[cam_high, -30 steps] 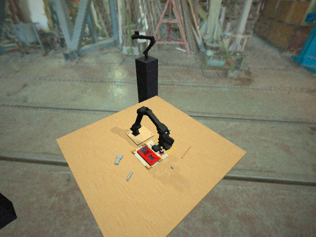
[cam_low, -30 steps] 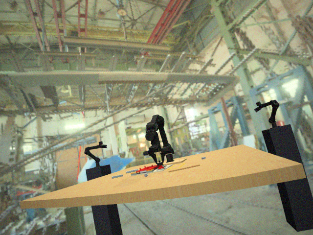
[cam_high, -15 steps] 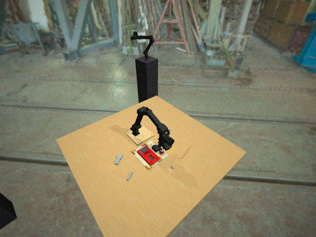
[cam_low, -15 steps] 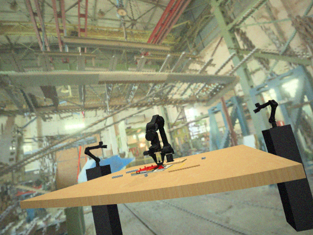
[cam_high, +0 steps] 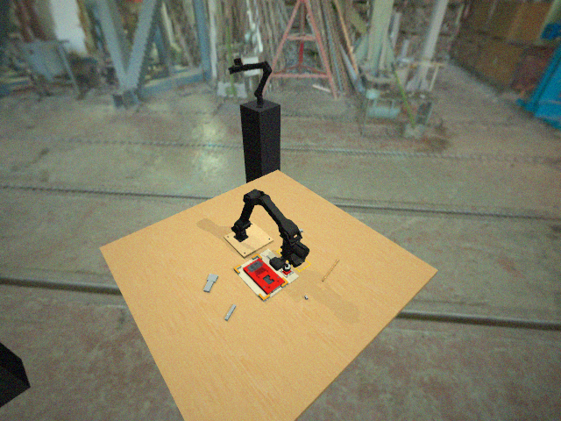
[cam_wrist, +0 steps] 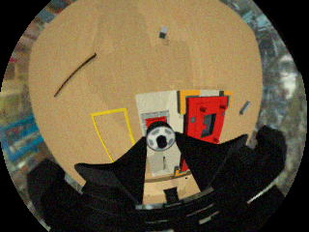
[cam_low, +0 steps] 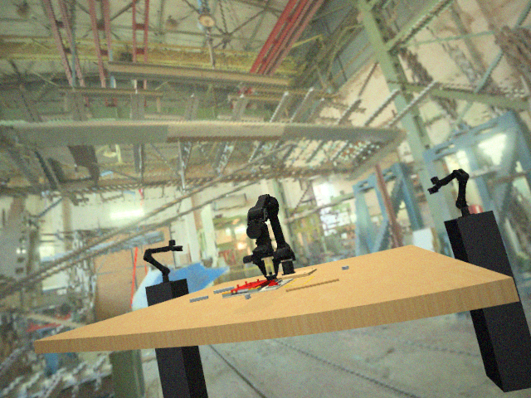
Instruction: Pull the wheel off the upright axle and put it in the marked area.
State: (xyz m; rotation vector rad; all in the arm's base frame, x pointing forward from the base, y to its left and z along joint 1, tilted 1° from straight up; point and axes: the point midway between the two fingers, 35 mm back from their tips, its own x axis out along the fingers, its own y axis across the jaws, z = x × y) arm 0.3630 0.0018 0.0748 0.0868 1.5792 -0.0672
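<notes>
Wheel sits clamped between the 2 black fingers of the gripper, seen from the wrist camera as a small round grey-white disc with a dark centre. It is over the pale base plate, just beside the red block and a small red-edged square. Whether it is on the axle cannot be told from these views. A yellow-outlined marked area lies on the table just to the other side of the plate, apart from the wheel. In the top view the arm bends down from its wooden mount to the plate. 2 grey pieces, a thin stick and a tiny grey part lie scattered on the table.
</notes>
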